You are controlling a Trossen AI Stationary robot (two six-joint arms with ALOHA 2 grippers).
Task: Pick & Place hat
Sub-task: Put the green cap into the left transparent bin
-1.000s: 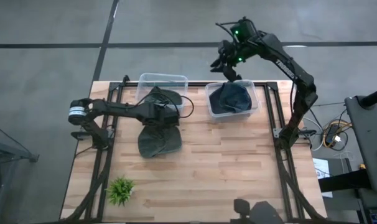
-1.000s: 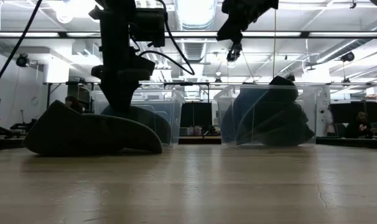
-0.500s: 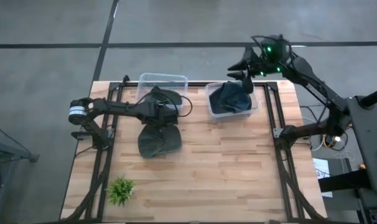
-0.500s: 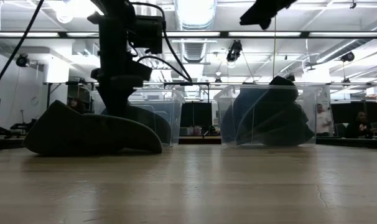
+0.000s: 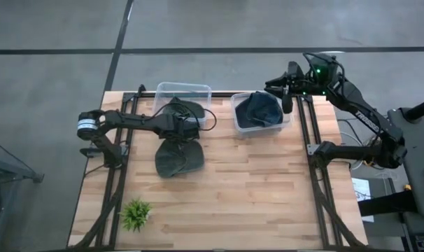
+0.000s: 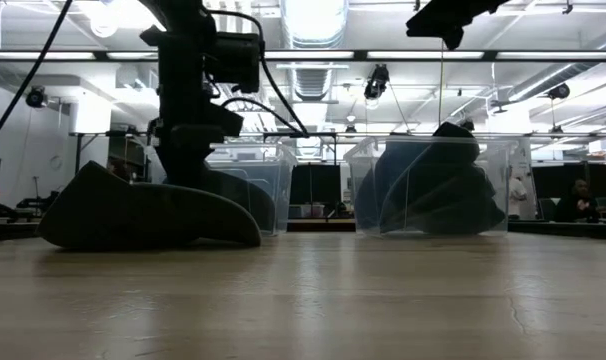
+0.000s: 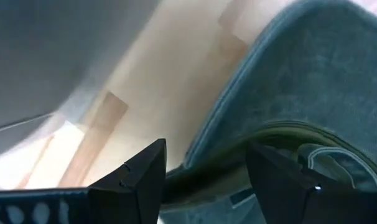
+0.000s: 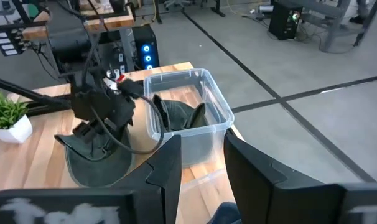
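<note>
Hat [image 5: 178, 158] lies on the surface under the left end effector [image 5: 186, 128], whose spread fingers straddle its edge.

The right tool [image 5: 285, 87] is now high at the right-hand bin's back right edge, having swung right from its back left.

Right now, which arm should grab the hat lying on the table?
The left. Its gripper is down at that hat, fingers open around the brim. The right gripper is up high by the other bin.
</note>
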